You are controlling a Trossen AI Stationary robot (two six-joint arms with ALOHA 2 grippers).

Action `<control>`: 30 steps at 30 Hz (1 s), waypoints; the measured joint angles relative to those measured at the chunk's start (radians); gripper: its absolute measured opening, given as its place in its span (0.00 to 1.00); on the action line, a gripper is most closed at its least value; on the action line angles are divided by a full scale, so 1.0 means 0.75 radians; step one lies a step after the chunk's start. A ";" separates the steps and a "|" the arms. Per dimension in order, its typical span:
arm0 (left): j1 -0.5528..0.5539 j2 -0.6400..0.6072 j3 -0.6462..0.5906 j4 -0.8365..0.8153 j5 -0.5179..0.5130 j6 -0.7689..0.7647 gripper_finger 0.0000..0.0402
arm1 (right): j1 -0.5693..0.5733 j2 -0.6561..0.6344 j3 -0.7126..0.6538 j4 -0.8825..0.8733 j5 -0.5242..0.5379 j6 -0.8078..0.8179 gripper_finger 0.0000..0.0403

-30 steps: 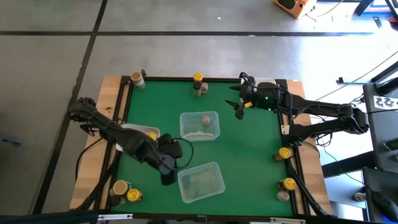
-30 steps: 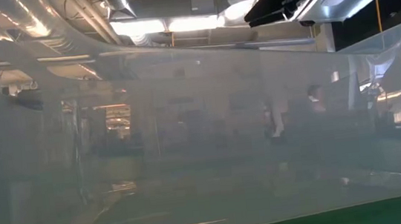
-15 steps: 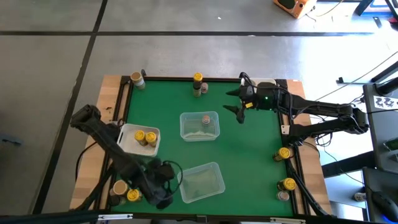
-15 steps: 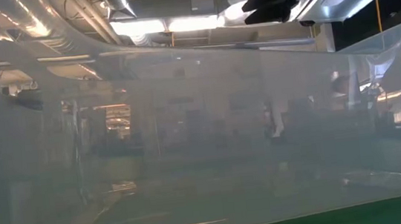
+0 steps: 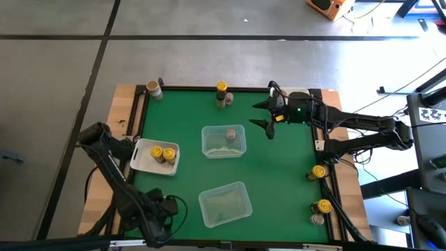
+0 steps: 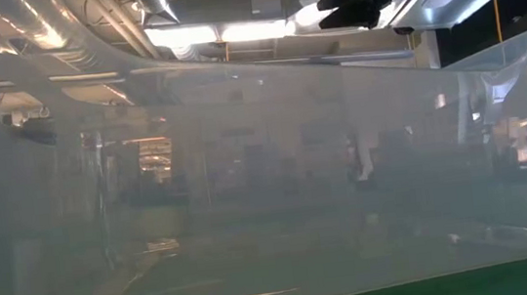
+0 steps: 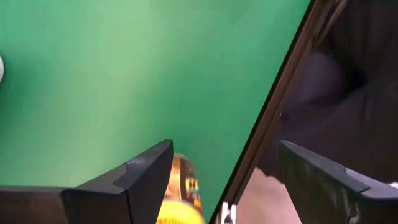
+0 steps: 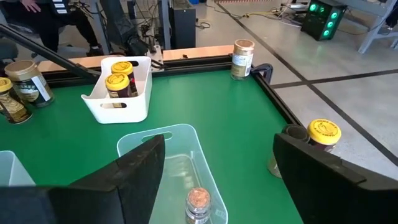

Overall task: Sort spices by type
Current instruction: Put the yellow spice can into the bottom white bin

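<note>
My left gripper (image 5: 155, 229) is down at the table's near-left corner, open. In the left wrist view, my left gripper (image 7: 224, 152) has a yellow-lidded spice jar (image 7: 180, 193) below its fingers, close to one finger and beside the table's dark rim. My right gripper (image 5: 259, 113) hovers open over the far right of the mat, clear of everything. A white tray (image 5: 142, 162) holds two yellow-lidded jars (image 5: 162, 153). A pinkish-brown-lidded jar (image 8: 198, 202) stands in the far clear tub (image 5: 237, 148). The near clear tub (image 5: 224, 203) looks empty. My left gripper is open above the yellow-lidded jar (image 7: 179, 186), which stands on the mat below one finger (image 7: 149, 168). I cannot tell whether that finger touches it.
A tan-lidded jar (image 5: 152, 88) and a yellow-lidded one (image 5: 221, 87) stand at the far edge. Further yellow-lidded jars (image 5: 318, 171) (image 5: 323, 206) stand along the right edge. The near tub's wall (image 6: 248, 188) fills the low view. Open mat lies between the tubs and the right edge.
My left arm has swung from beside the near tub toward the table's near-left corner. It now covers the jars standing there and no longer covers the white tray. My right gripper has shifted slightly.
</note>
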 joint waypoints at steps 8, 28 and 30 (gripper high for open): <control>-0.079 -0.001 0.000 -0.094 0.071 -0.151 0.70 | 0.000 0.000 0.000 0.000 0.000 -0.026 0.74; -0.157 -0.001 -0.010 -0.246 0.090 -0.278 0.70 | -0.001 0.001 0.000 0.010 0.000 -0.027 0.74; -0.157 -0.001 -0.010 -0.234 0.089 -0.281 0.70 | -0.001 0.001 0.000 0.010 0.000 -0.027 0.74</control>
